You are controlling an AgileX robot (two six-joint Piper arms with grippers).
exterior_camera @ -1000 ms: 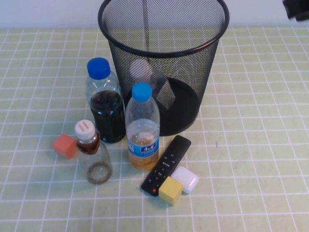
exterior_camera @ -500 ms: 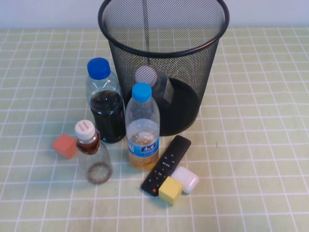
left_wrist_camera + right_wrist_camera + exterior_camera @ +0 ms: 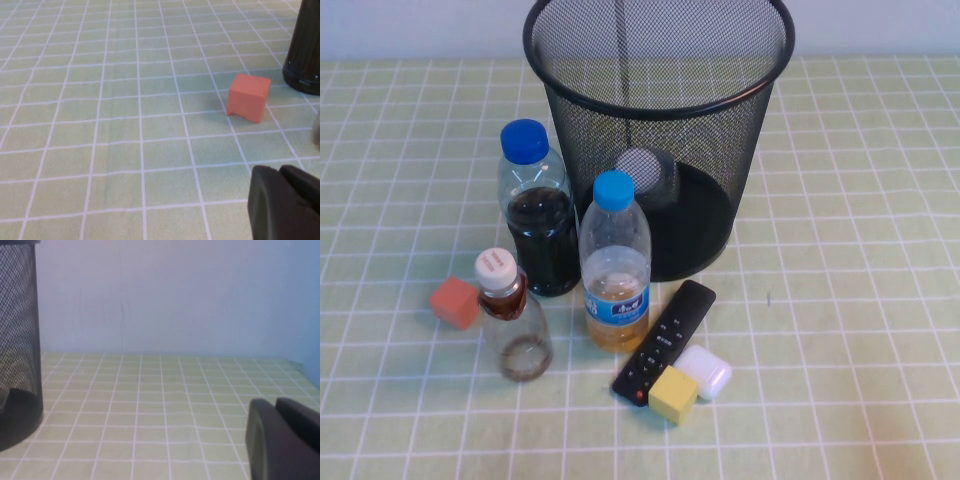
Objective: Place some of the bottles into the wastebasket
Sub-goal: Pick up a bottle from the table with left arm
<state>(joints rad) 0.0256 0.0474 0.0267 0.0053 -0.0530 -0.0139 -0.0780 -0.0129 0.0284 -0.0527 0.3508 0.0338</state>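
The black wire-mesh wastebasket (image 3: 660, 110) stands at the back centre and also shows in the right wrist view (image 3: 17, 340). The larger clear bottle (image 3: 645, 175) lies inside it, its white cap seen through the mesh. The small clear bottle (image 3: 512, 315) with a white cap and brown neck label stands upright at the front left. Neither gripper shows in the high view. My left gripper (image 3: 280, 172) is shut and empty, low over the cloth near the orange cube (image 3: 248, 97). My right gripper (image 3: 275, 404) is shut and empty, off to the basket's side.
A blue-capped bottle of dark liquid (image 3: 535, 215) and a blue-capped amber bottle (image 3: 614, 265) stand in front of the basket. An orange cube (image 3: 454, 301), a black remote (image 3: 665, 340), a yellow cube (image 3: 673, 393) and a white case (image 3: 705, 370) lie on the checked cloth.
The larger bottle has rolled and turned in the bottom of the wastebasket. The dark arm part at the top right corner has left the high view.
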